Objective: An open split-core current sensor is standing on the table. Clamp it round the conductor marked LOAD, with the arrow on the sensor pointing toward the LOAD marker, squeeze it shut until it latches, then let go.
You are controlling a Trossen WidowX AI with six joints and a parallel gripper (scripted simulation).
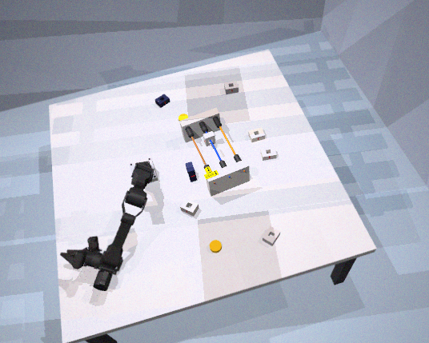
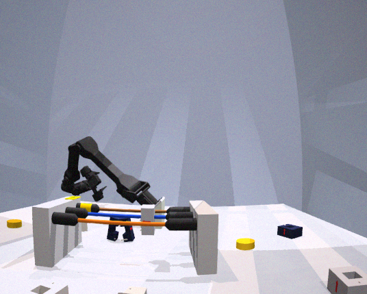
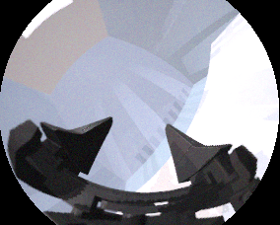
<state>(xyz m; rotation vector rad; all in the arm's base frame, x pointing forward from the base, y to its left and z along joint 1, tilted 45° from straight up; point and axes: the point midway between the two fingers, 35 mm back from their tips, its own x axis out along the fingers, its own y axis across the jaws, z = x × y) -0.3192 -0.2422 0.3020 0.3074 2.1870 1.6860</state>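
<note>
The open split-core sensor (image 1: 191, 171) (image 2: 120, 231) is dark blue and stands on the table just left of the conductor rig. The rig holds three conductors between two grey end blocks (image 1: 230, 181) (image 2: 204, 240). The left orange conductor (image 1: 198, 149) (image 2: 131, 210) carries the yellow LOAD marker (image 1: 210, 173) (image 2: 87, 207) at its near end. My gripper (image 1: 66, 255) (image 2: 100, 192) (image 3: 139, 123) is open and empty. It hangs near the table's front left corner, far from the sensor. The wrist view shows only floor and wall between the fingers.
A white sensor (image 1: 209, 137) (image 2: 147, 216) is clamped on the blue middle conductor (image 1: 215, 150). A closed dark blue sensor (image 1: 162, 100) (image 2: 289, 231) lies at the back. Several white sensors, such as one in front of the rig (image 1: 190, 208), and two yellow discs (image 1: 215, 245) (image 1: 182, 117) are scattered about.
</note>
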